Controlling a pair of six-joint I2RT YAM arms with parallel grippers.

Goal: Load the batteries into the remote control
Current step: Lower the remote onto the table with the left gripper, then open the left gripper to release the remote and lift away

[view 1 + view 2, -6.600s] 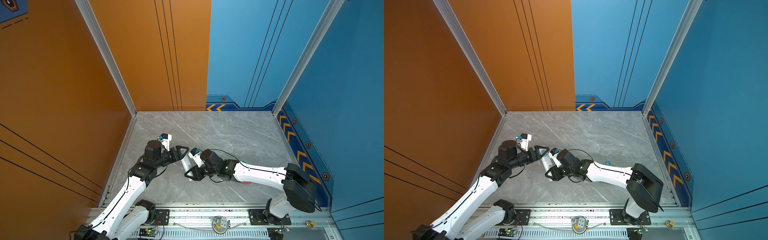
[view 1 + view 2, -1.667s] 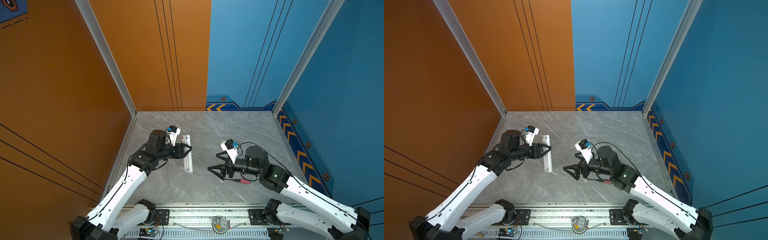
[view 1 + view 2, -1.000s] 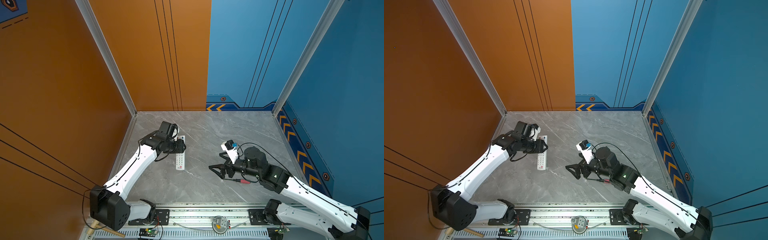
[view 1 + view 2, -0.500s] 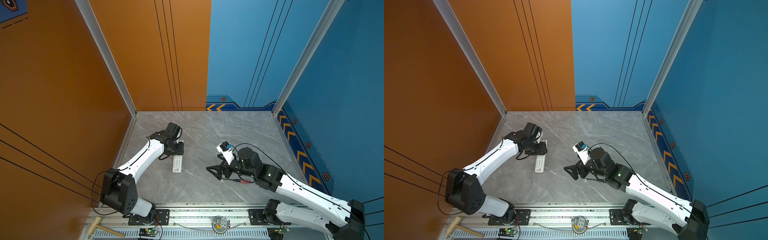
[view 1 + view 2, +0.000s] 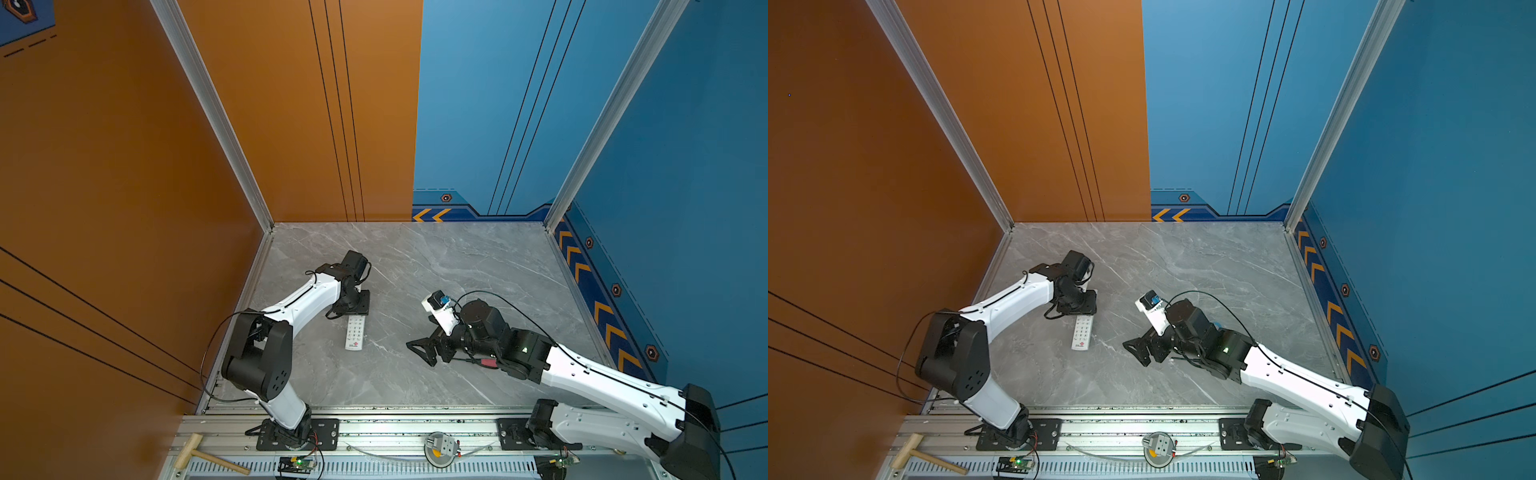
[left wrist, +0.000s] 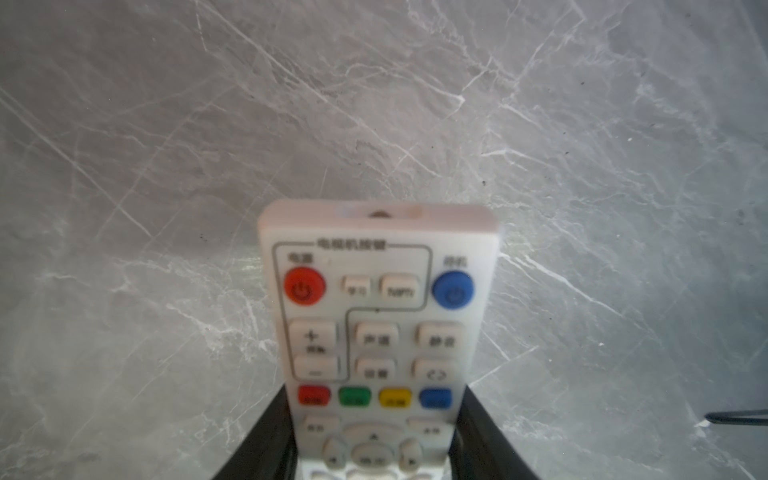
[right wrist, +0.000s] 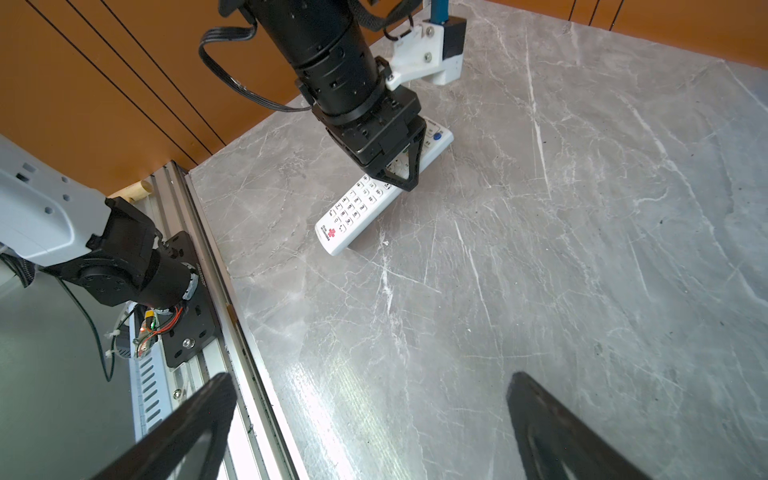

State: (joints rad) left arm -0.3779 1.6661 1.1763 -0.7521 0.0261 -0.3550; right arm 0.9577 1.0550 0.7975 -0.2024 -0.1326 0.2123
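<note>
The remote control [image 5: 355, 334] is buttons-up left of the middle of the tabletop [image 5: 457, 257], its long axis running from far edge to front edge, with the left gripper [image 7: 392, 178] clamped across its coloured-button end and the right gripper [image 5: 420, 353] gaping empty well to its right.

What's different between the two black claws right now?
The left gripper is clamped across the remote control, button side up; the right gripper holds nothing, jaws spread wide. The left gripper points down at the table; the right gripper is higher up, aimed sideways toward the remote control. Both have black triangular fingers.
</note>
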